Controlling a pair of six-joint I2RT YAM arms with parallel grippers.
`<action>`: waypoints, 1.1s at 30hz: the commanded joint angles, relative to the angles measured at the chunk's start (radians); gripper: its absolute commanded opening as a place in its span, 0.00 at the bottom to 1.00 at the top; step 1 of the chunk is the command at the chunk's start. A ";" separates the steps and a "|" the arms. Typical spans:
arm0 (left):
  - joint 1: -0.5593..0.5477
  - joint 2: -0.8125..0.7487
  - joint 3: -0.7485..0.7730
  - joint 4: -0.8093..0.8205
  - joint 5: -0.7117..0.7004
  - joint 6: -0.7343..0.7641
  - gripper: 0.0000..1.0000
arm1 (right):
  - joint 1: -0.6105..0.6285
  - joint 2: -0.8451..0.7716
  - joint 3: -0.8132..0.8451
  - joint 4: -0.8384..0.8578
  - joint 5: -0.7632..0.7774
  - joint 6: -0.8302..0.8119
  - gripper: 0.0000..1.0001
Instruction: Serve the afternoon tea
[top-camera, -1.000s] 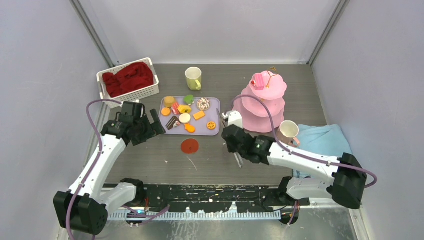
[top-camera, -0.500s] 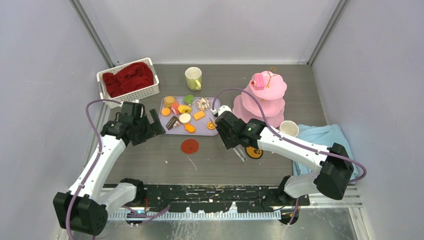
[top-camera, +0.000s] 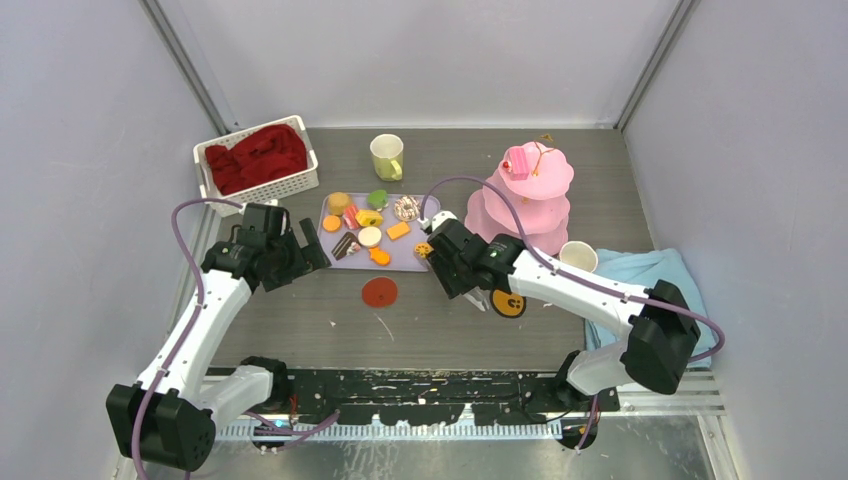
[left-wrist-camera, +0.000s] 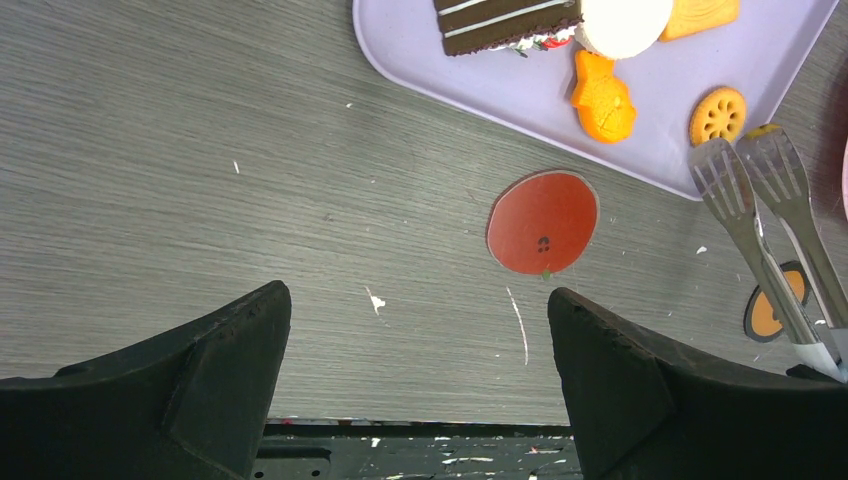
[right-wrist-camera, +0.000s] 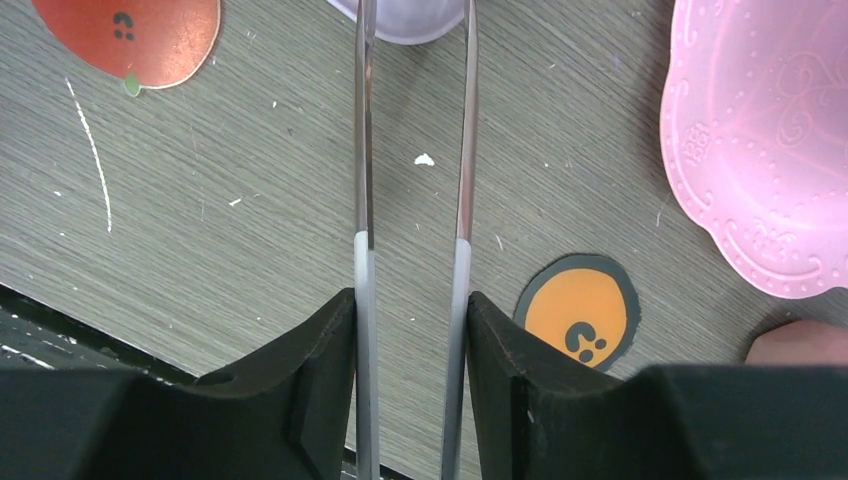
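Several toy pastries (top-camera: 370, 237) lie on a lilac tray (top-camera: 428, 206). The pink three-tier stand (top-camera: 530, 195) stands to its right with a pink cake (top-camera: 516, 162) on the top tier. At the back is the pale yellow-green mug (top-camera: 386, 156); the pink mug (top-camera: 577, 258) sits by the stand's foot. My right gripper (right-wrist-camera: 410, 300) holds metal tongs (right-wrist-camera: 365, 120). Their two arms are spread with nothing between them, and their tips (left-wrist-camera: 715, 170) are at the tray's near right corner beside a round biscuit (left-wrist-camera: 717, 115). My left gripper (left-wrist-camera: 418, 300) hangs open over bare table left of the tray.
A red round coaster (top-camera: 379, 292) and an orange one (top-camera: 508, 303) lie flat in front of the tray. A white basket of red cloth (top-camera: 258, 160) stands at the back left. A folded light-blue towel (top-camera: 650, 280) lies at the right, under the pink mug's side.
My right arm has turned near the tray's corner, uncovering the orange coaster. The tongs' arms have spread apart. The left arm has not moved.
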 joint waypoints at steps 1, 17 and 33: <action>-0.004 -0.001 0.014 0.032 -0.012 0.010 1.00 | -0.007 0.010 0.042 0.064 -0.012 -0.015 0.47; -0.005 -0.003 0.008 0.035 -0.013 0.010 0.99 | -0.042 0.055 0.023 0.137 -0.012 -0.018 0.51; -0.004 -0.009 0.003 0.034 -0.017 0.010 0.99 | -0.049 -0.011 0.024 0.142 -0.078 0.002 0.36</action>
